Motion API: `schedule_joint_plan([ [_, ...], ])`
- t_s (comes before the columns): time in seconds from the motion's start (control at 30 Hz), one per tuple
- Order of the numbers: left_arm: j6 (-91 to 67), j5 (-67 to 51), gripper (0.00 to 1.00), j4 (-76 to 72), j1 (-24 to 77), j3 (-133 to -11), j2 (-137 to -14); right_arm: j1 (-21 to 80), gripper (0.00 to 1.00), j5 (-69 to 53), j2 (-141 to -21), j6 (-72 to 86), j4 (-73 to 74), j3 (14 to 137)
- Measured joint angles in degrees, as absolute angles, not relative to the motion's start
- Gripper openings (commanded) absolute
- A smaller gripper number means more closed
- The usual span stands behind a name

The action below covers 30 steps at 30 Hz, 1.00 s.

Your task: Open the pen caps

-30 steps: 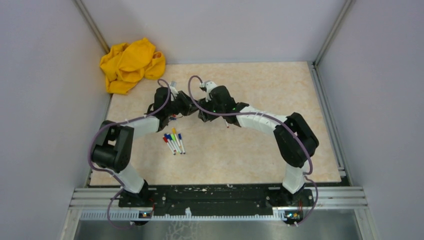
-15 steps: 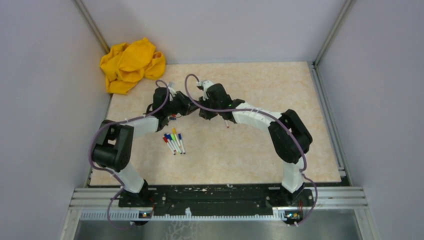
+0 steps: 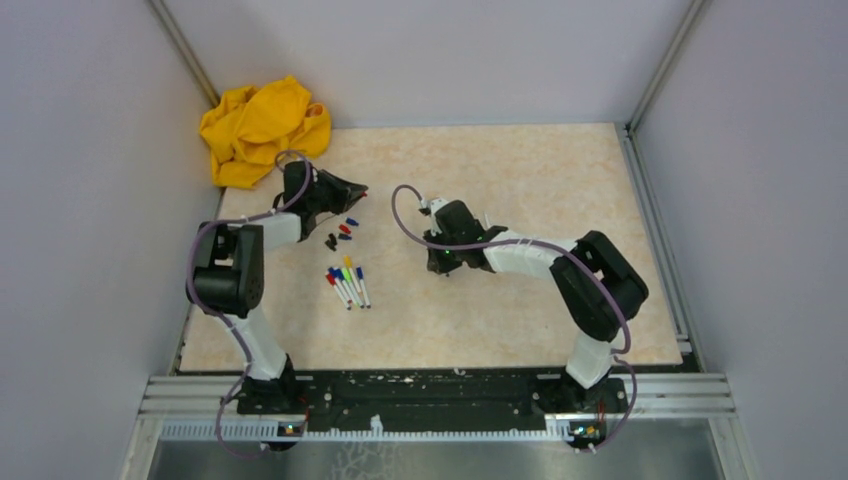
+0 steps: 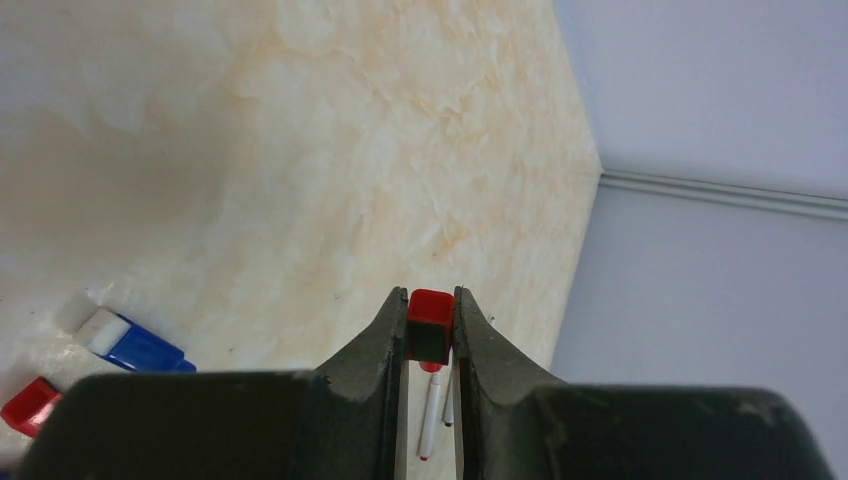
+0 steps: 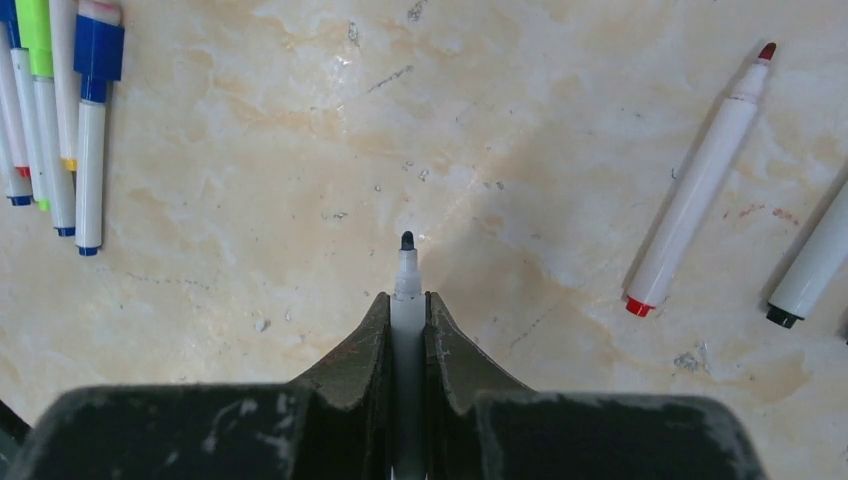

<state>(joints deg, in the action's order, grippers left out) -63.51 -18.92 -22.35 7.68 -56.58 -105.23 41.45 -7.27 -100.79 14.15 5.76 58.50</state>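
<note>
while the left fingers pinch a red cap in a narrow grip at their very tips, the right fingers are closed tight on a bare marker. its dark tip pokes out just past them and its barrel runs back between them.

in the left wrist view a blue cap and a second red cap lie loose on the tabletop, off to the left of the fingers and near each other. from above, a black cap lies close by those two, all just beside the left fingers.

in the right wrist view, well to the left of the fingers, a row of capped pens lies side by side, with blue and green caps among them. to the right of the fingers lies an open red marker. just past it is a barrel with a black end, partly cut off by the edge.

from above, the two sets of fingers are well apart. a yellow cloth sits in the corner behind the left fingers.
</note>
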Motion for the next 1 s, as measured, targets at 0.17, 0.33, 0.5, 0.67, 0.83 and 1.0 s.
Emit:
schedule_joint_plan([
  [0.17,-61.39,-18.0,0.0,-20.47,8.01,-56.64,-105.23,41.45,0.0,-5.76,-98.56,14.22,5.72,57.76],
  [0.33,-57.08,-14.68,0.05,-14.61,8.99,-57.6,-105.19,41.45,0.0,-1.02,-97.86,14.04,5.69,58.63],
  [0.5,-52.84,-8.27,0.09,-8.21,10.24,-58.04,-105.19,41.45,0.0,4.78,-98.37,13.54,5.63,59.86],
  [0.67,-49.63,-2.76,0.11,-2.52,12.49,-60.88,-105.21,41.36,0.0,8.82,-101.3,13.04,5.02,62.15],
  [0.83,-48.12,0.34,0.25,0.32,13.52,-61.69,-105.21,41.17,0.0,10.28,-104.12,13.02,4.16,63.07],
  [1.0,-47.66,1.48,0.41,1.96,13.52,-61.69,-105.23,41.01,0.0,11.7,-105.69,12.93,3.88,63.11],
])
